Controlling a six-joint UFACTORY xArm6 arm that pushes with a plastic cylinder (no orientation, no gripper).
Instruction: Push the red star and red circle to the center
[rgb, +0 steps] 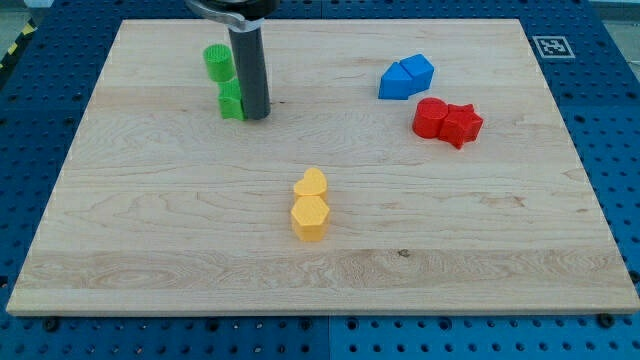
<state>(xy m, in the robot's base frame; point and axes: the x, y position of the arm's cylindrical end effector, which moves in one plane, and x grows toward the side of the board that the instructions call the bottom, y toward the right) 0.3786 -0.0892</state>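
a single camera looks down on the desk from above and from the side of the view's bottom edge — a slanted look, not a straight overhead one, since the board's far edge at the view's top reads narrower than the near one. it stands far enough back to take in the whole board, all four corners, with a rim of blue perforated base around it. the rod enters from the view's top, cut off by the frame — only its lower length shows.
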